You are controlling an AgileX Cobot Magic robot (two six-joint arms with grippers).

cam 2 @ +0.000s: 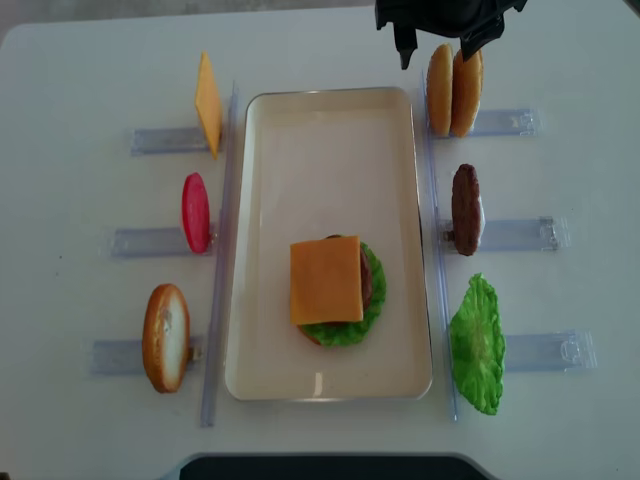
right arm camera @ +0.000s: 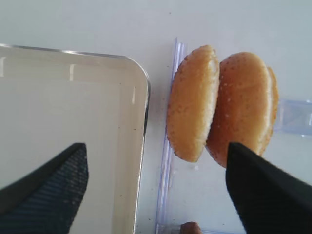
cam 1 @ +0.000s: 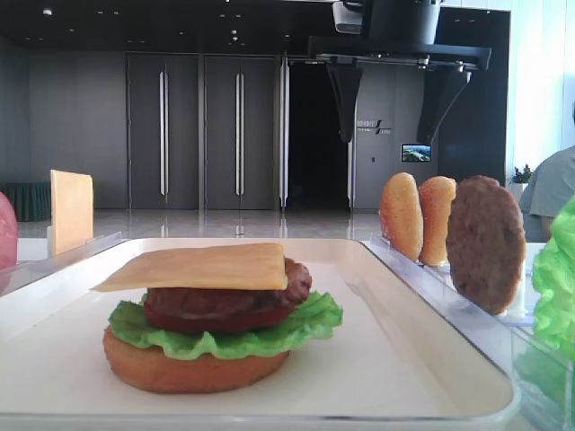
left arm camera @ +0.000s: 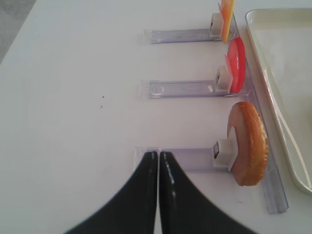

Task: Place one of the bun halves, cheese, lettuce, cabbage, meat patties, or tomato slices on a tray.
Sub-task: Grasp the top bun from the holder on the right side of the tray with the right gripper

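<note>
**Right gripper poised over the upright buns, jaws wide**

The right gripper (cam 2: 437, 45) hangs above the far right corner of the table, its two dark fingers pointing down and spread wide on either side of the two bun halves (cam 2: 453, 90). In the right wrist view one finger (right arm camera: 46, 187) sits over the inside of the tray (right arm camera: 141, 97) and the other (right arm camera: 265, 195) overlaps the lower edge of the right-hand bun; neither finger seems to touch a bun, though the overlap makes that hard to judge. Nothing is held.

The buns stand on edge, pressed together, in a clear plastic rack (cam 2: 500, 122) just beside the tray's far right corner. The left gripper (left arm camera: 158, 195) hangs high over the near left of the table, its fingers closed together with only a thin seam between them, pointing at the rack that holds a bottom bun (left arm camera: 249, 144).

On the white tray sits a partial burger: bun base, lettuce (cam 1: 225, 328), a dark red-brown layer and a cheese slice (cam 2: 326, 280) on top. Around it, each on edge in its own rack: a spare cheese slice (cam 2: 207, 103), a tomato slice (cam 2: 195, 212), a meat patty (cam 2: 465, 208) and a lettuce leaf (cam 2: 477, 343). The patty and the leaf stand in the same row as the buns, nearer the camera.
</note>
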